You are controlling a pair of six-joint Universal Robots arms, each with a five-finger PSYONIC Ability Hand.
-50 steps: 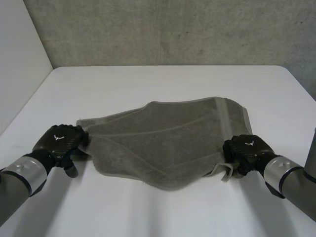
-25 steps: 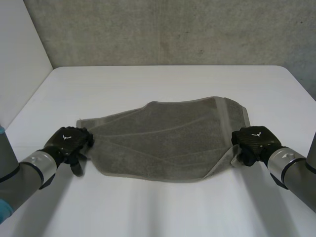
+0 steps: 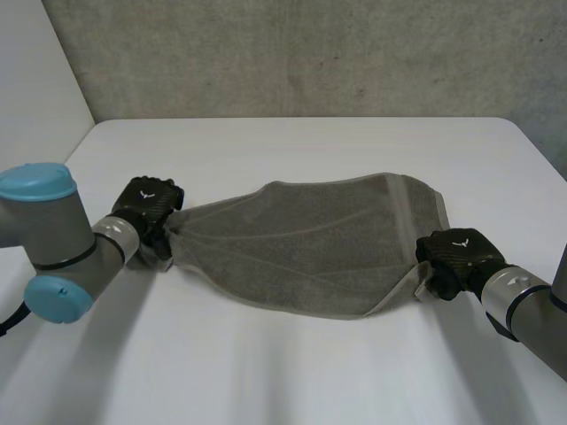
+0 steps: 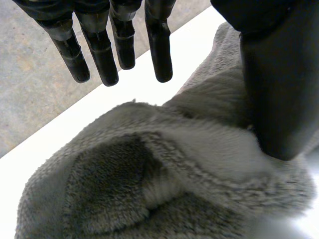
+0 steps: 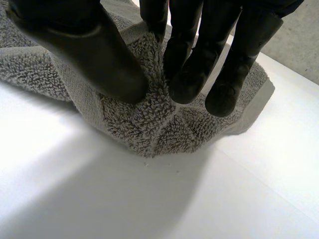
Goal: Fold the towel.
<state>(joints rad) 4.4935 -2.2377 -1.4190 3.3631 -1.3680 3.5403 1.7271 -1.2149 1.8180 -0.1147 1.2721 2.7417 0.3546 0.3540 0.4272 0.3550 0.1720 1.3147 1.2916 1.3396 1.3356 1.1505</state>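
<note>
A grey-brown towel [image 3: 310,243] lies spread across the middle of the white table [image 3: 292,372], its left end gathered into a bunch. My left hand [image 3: 151,205] sits at that bunched end. In the left wrist view its fingers [image 4: 102,55] are straight and clear of the towel [image 4: 149,174], while the thumb [image 4: 279,89] presses down on the pile. My right hand [image 3: 456,252] is at the towel's near right corner. In the right wrist view its thumb [image 5: 94,55] and fingers [image 5: 189,69] pinch a raised fold of the towel [image 5: 149,119] just above the table.
A concrete wall [image 3: 310,53] stands behind the table's far edge and a white wall [image 3: 35,80] runs along the left. My left arm's elbow with its blue cap [image 3: 35,184] rises over the table's left side. Bare table lies in front of the towel.
My left hand has moved away from me and rightward, dragging the towel's left end into a bunch; its elbow has swung up. The right hand has shifted slightly farther and closed on the corner.
</note>
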